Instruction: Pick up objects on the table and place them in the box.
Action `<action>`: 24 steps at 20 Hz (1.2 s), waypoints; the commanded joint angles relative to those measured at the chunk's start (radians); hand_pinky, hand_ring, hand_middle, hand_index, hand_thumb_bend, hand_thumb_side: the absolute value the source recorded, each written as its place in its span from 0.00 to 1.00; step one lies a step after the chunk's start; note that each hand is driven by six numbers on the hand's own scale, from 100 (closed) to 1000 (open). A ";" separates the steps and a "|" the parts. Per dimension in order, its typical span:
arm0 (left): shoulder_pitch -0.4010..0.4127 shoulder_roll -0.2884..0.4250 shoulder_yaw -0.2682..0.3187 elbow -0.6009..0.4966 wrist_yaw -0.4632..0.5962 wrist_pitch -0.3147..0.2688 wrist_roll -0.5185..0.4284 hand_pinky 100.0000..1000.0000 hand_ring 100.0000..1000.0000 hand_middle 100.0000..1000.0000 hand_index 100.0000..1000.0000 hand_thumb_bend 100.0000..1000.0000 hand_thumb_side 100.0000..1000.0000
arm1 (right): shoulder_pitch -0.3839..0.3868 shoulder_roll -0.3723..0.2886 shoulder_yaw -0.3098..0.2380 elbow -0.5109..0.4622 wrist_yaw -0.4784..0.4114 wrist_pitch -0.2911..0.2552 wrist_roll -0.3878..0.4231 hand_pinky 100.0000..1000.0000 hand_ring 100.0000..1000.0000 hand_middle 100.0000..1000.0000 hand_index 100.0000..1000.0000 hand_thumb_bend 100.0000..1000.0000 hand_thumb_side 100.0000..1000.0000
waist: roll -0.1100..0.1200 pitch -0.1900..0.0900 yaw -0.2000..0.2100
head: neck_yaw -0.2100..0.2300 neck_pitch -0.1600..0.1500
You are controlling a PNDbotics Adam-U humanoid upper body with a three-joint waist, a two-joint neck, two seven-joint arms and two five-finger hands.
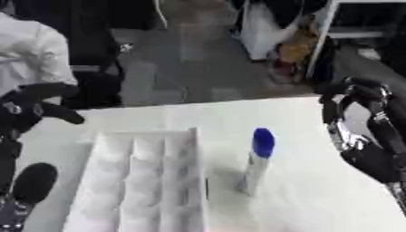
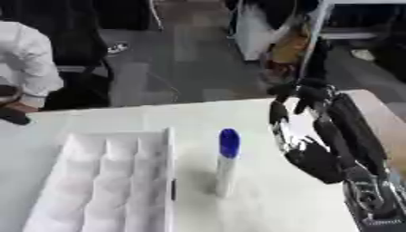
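The left eye view shows the black left hand at the left edge, fingers spread, empty; the right eye view cuts off nearly all of it. The black-and-silver right hand hangs with relaxed, empty fingers beside the upright white tube with blue cap. The tube stands on the white table, just right of the white compartment box, whose near end is cut off.

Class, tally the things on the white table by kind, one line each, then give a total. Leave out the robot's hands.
Bottle with a blue cap, standing upright: 1
White box with compartments: 1
Total: 2
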 commanded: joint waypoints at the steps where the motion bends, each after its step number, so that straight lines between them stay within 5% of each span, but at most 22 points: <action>1: -0.013 0.017 0.012 -0.020 -0.004 0.004 0.001 0.63 0.51 0.76 0.87 0.47 0.84 | -0.005 -0.008 -0.009 -0.016 0.004 0.004 0.001 0.40 0.64 0.50 0.72 0.00 0.91 | -0.002 -0.018 0.001 | -0.007 -0.002; 13: -0.007 0.016 0.011 -0.020 -0.004 0.008 -0.004 0.63 0.51 0.76 0.87 0.48 0.85 | -0.004 -0.001 0.005 -0.016 -0.039 0.045 -0.017 0.41 0.68 0.54 0.78 0.00 0.93 | -0.005 -0.023 0.005 | -0.005 -0.007; 20: 0.007 0.022 0.007 -0.020 -0.004 0.012 -0.011 0.63 0.51 0.76 0.87 0.48 0.85 | -0.075 -0.106 0.063 -0.003 -0.185 0.260 -0.099 0.60 0.75 0.59 0.83 0.23 0.96 | -0.016 -0.037 0.002 | -0.025 0.009; 24: 0.014 0.024 0.005 -0.020 -0.004 0.015 -0.015 0.62 0.50 0.76 0.87 0.48 0.85 | -0.144 -0.145 0.103 0.058 -0.207 0.347 -0.146 0.68 0.81 0.62 0.86 0.35 0.88 | -0.018 -0.043 0.001 | -0.033 0.017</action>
